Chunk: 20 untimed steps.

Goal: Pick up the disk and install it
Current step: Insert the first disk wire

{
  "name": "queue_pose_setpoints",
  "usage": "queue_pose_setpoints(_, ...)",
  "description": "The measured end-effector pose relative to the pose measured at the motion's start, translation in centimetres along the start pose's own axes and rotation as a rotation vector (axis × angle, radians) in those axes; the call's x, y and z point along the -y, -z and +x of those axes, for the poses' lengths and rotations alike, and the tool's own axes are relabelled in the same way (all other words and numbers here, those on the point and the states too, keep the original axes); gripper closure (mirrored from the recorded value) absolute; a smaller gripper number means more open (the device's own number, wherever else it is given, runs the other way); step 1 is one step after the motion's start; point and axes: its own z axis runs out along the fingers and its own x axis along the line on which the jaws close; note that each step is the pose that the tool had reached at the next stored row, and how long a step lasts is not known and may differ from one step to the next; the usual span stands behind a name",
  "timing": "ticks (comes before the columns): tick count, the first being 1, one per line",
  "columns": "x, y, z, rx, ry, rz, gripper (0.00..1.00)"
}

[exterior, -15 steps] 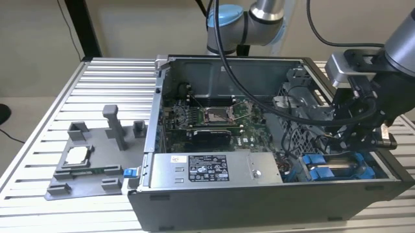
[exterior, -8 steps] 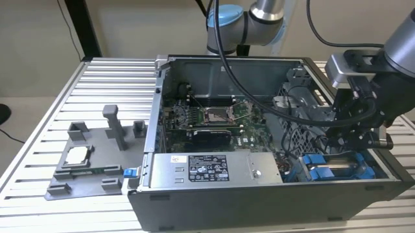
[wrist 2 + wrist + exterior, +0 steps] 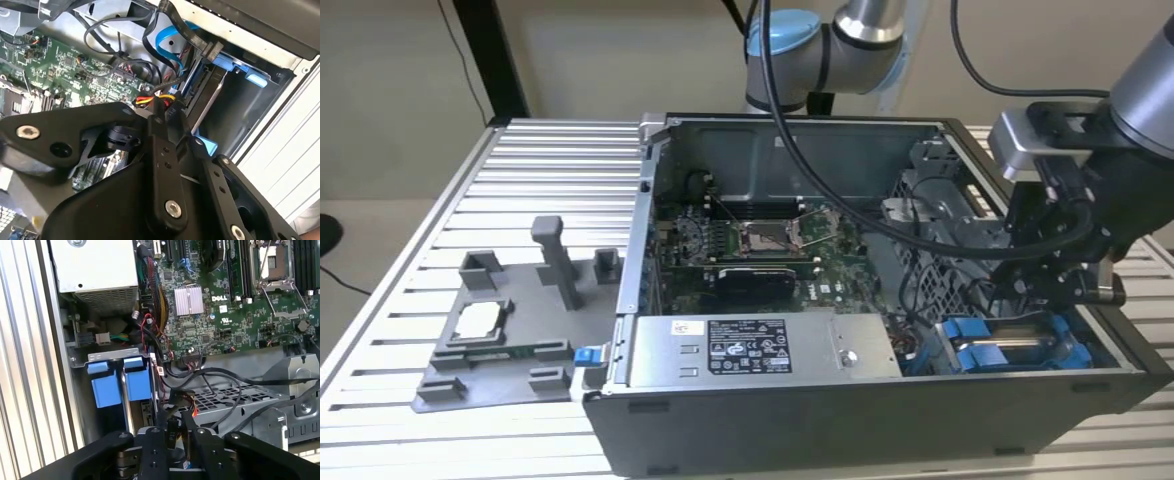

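The disk (image 3: pixel 998 350) sits on edge in the drive bay at the near corner of the open computer case (image 3: pixel 854 420), on the exterior view's right. Its blue carrier tabs (image 3: pixel 122 382) stand side by side in the first wrist view, with a silver edge running down between them. In the second wrist view the silver edge of the disk (image 3: pixel 209 97) lies between blue carrier parts. My gripper (image 3: pixel 1047 290) hangs inside the case just above and behind the bay. In both wrist views the black gripper (image 3: pixel 175 435) (image 3: pixel 182 165) is close to the bay, among the cables.
Black and coloured cables (image 3: pixel 210 380) run between the bay and the green motherboard (image 3: pixel 761 250). A grey box with a white sticker (image 3: pixel 747 345) fills the case's near side. On the slatted table (image 3: pixel 534 180), a grey fixture (image 3: pixel 507 350) holds a small silver chip (image 3: pixel 480 320).
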Motion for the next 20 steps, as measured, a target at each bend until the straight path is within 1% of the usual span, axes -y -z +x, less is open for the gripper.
queue_pose_setpoints(10,-0.01,0.0,-0.05,-0.0004,0.0,0.0,1.0)
queue_pose_setpoints(11,-0.01,0.0,-0.06,-0.0018,0.0,0.0002,1.0)
queue_pose_setpoints(14,0.03,0.0,-0.06,-0.0113,0.0,-0.0005,1.0)
queue_pose_setpoints(15,0.05,0.0,-0.06,-0.0173,0.0,-0.0021,1.0)
queue_pose_setpoints(16,0.04,0.01,-0.06,-0.0287,0.0,-0.0019,1.0)
queue_pose_setpoints(18,0.04,0.0,-0.06,-0.0643,-0.001,-0.0021,1.0)
queue_pose_setpoints(19,0.06,0.0,-0.06,-0.0759,-0.001,-0.0041,1.0)
queue_pose_setpoints(20,0.1,-0.01,-0.06,-0.0815,-0.001,-0.0084,1.0)
